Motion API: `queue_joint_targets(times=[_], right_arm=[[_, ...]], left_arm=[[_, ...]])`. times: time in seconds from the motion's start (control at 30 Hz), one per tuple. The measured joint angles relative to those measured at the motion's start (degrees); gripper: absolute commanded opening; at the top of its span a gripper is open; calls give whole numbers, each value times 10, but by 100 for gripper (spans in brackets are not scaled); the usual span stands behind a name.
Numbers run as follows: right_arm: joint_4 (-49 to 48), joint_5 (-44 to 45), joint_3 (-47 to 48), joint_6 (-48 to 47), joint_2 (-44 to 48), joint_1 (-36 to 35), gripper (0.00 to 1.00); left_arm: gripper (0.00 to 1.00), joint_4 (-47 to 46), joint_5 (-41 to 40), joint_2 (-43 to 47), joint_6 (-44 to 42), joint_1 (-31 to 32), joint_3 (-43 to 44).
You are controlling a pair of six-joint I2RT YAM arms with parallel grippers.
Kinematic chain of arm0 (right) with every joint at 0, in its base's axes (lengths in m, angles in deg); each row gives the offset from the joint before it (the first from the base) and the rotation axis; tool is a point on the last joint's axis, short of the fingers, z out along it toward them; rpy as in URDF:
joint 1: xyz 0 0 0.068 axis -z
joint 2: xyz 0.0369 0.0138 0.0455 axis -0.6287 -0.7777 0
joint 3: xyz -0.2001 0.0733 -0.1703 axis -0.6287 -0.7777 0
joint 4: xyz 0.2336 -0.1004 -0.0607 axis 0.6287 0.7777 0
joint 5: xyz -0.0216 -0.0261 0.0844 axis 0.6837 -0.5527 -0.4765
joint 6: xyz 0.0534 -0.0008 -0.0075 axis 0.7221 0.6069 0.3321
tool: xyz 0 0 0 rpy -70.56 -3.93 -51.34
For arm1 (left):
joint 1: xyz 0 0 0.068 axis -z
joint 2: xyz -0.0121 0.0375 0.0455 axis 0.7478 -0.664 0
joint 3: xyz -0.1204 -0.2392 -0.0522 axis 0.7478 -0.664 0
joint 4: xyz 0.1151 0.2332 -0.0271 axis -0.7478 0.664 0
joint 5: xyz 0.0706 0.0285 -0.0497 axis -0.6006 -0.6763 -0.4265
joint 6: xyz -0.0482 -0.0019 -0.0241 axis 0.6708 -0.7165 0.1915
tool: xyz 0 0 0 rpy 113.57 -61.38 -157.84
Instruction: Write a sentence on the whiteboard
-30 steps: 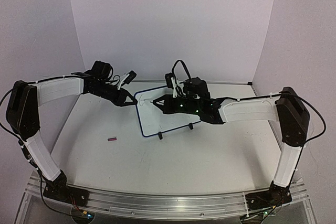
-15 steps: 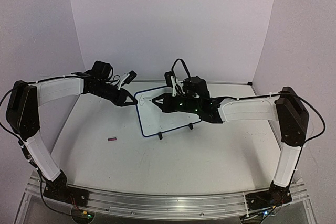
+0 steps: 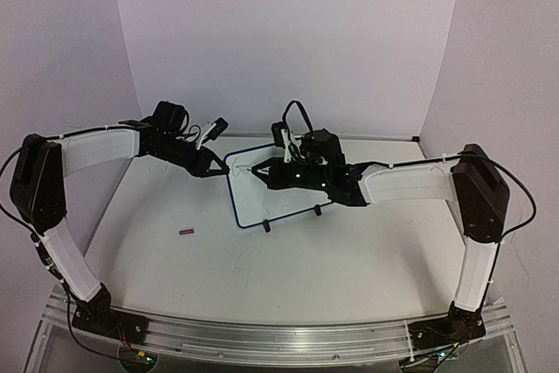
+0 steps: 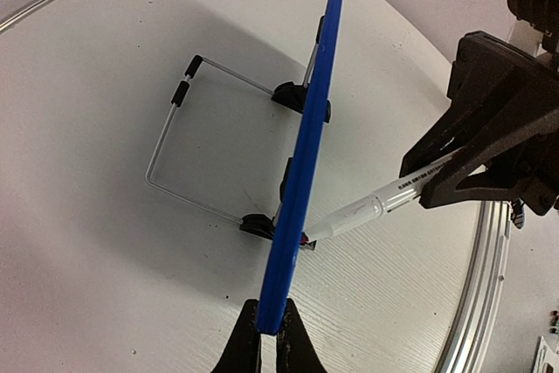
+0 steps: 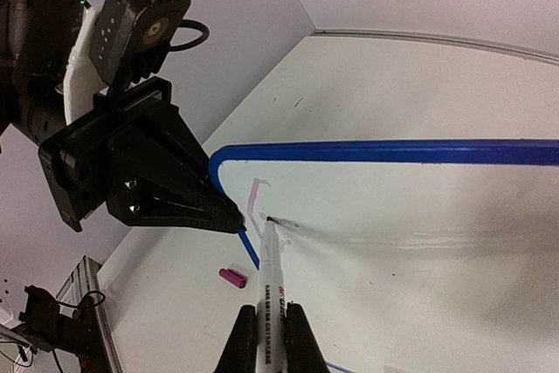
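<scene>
We are at the very start of the writing: the whiteboard (image 3: 275, 203) stands tilted on its feet in the middle of the desk (image 3: 306, 268). The sentence (image 5: 256, 191) is so far only one faint pinkish stroke near its upper left corner, so nearly all of it is left, by our reading. Our right pincer (image 3: 259, 169) is closed on the marker (image 5: 270, 286), its tip on the whiteboard beside that stroke. Our left pincer (image 3: 212, 169) is clamped on the whiteboard's blue left edge, just beside the tip, so room there is tight; rightward the surface is bare. A small pink cap (image 3: 186, 232) lies well apart.
</scene>
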Motion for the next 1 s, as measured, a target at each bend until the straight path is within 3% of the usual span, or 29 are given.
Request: queue_joint_targets(times=[1.0], right_arm=[[-9,11,-34,4,0,-1,0]], left_arm=[[0,0,-5,0,0,0,0]])
